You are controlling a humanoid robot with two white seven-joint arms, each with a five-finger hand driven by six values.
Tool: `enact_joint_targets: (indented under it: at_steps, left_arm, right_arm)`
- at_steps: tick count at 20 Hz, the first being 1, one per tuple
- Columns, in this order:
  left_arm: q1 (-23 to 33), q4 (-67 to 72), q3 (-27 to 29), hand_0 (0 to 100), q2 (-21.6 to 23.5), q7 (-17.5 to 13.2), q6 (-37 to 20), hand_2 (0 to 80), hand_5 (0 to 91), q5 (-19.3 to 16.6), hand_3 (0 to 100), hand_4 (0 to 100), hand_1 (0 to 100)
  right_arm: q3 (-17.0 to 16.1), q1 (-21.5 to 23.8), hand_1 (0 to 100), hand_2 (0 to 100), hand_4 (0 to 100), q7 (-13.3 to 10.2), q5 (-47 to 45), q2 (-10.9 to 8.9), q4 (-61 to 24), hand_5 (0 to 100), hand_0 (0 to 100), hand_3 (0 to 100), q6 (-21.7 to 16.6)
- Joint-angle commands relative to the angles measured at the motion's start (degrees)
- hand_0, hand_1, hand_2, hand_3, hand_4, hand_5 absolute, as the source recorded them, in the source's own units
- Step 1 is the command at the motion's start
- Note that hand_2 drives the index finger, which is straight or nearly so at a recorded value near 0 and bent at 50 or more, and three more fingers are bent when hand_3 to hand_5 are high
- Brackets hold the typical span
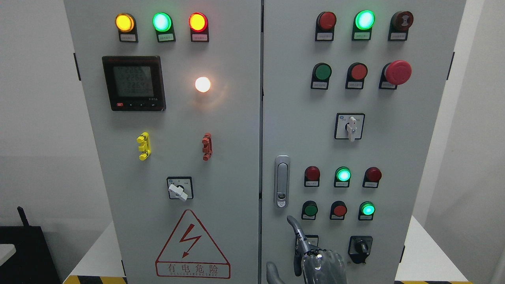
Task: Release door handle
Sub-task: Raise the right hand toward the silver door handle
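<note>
Right hand (315, 256) with loosely extended fingers, empty, just below door handle (281, 181) on grey cabinet door (394, 157), apart.

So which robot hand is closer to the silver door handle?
Right. The right hand is just below the door handle, with one of its fingers pointing up toward it without touching. The left hand isn't in the picture at all.

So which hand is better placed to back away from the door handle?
Right: the right hand sits just below the door handle, its fingers off it, while no left hand shows.
</note>
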Motion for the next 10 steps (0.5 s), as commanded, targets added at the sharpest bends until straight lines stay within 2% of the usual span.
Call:
enact_joint_targets:
  at_steps: [1, 10]
  left_arm:
    - [0.0, -0.5, 0.0, 12, 0.0, 0.0, 0.0, 0.0, 0.0, -1.6, 0, 0, 39]
    - [0.0, -0.5, 0.0, 12, 0.0, 0.0, 0.0, 0.0, 0.0, -1.6, 0, 0, 39]
  right_arm:
    - [-0.1, -2.6, 45, 3, 100, 0.0, 5.4, 1.46, 4.0, 100, 38, 100, 0.9]
    - [-0.2, -3.5, 44, 6, 100, 0.5, 10.5, 1.19, 4.8, 100, 38, 100, 1.2]
